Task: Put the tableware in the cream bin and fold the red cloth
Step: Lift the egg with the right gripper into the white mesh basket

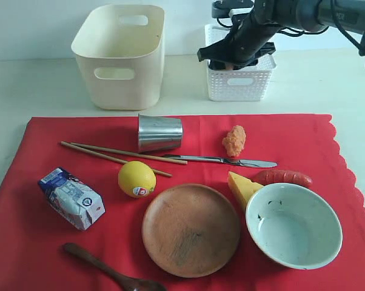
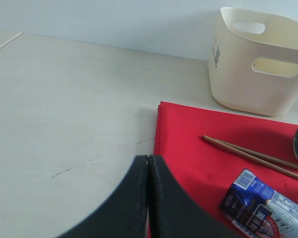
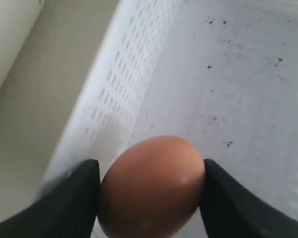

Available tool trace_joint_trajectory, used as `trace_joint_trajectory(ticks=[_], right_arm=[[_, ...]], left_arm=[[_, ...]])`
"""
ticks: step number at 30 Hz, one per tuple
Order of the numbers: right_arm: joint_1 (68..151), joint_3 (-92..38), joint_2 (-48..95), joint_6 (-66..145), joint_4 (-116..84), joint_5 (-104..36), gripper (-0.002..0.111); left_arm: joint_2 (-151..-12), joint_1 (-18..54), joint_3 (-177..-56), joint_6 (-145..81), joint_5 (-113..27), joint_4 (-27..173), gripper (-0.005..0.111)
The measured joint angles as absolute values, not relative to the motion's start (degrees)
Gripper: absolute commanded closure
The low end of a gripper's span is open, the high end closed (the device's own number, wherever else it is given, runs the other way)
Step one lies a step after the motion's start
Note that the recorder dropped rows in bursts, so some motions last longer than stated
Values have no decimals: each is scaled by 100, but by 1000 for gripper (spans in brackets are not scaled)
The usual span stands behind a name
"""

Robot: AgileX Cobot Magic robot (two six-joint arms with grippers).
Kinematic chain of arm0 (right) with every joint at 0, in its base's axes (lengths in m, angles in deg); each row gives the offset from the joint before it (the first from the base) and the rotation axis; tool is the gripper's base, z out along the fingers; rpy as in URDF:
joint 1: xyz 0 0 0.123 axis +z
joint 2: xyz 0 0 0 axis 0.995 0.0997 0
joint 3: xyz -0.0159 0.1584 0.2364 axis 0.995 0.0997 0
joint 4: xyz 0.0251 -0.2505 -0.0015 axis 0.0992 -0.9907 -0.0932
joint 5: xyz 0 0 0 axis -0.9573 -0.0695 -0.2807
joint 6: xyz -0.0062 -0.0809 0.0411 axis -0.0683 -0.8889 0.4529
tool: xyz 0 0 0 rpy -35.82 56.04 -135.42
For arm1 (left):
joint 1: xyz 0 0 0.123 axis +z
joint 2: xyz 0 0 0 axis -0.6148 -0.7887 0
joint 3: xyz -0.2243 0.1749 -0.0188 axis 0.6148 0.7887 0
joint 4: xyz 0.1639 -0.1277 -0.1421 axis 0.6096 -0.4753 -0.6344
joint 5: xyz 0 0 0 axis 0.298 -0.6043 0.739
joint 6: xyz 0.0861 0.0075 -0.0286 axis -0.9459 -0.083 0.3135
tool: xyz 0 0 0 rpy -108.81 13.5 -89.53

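Observation:
The red cloth (image 1: 43,157) lies flat and bears a steel tumbler (image 1: 159,132) on its side, chopsticks (image 1: 119,154), a knife (image 1: 222,160), a brown plate (image 1: 190,229), a pale bowl (image 1: 293,225) and a dark spoon (image 1: 110,273). Behind it stands the cream bin (image 1: 119,57). My right gripper (image 1: 231,60) hangs over the white lattice basket (image 1: 240,82), shut on a brown egg (image 3: 151,186). My left gripper (image 2: 148,158) is shut with nothing in it, raised near the cloth's (image 2: 188,134) left edge, and is out of the exterior view.
Also on the cloth are a milk carton (image 1: 71,197), a lemon (image 1: 136,179), an orange fried piece (image 1: 234,140), a cheese wedge (image 1: 242,188) and a sausage (image 1: 284,177). Bare pale table (image 2: 65,109) stretches left of the cloth.

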State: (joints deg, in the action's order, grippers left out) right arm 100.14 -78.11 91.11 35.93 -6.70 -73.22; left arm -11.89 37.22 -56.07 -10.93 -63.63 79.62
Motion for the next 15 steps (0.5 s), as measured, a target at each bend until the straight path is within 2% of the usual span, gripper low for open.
trace_joint_trajectory(ticks=[8, 10, 15], right_arm=[[10086, -7811, 9111, 3413, -513, -7438, 106], [10124, -7811, 9111, 3404, -498, -7447, 99], [10151, -7811, 9111, 3404, -385, -7447, 74]], left_arm=[[-1189, 3722, -5607, -1093, -6363, 7962, 107], [-1189, 3722, -5607, -1093, -6363, 7962, 107], [-1189, 3722, -5607, -1093, -6363, 7962, 107]])
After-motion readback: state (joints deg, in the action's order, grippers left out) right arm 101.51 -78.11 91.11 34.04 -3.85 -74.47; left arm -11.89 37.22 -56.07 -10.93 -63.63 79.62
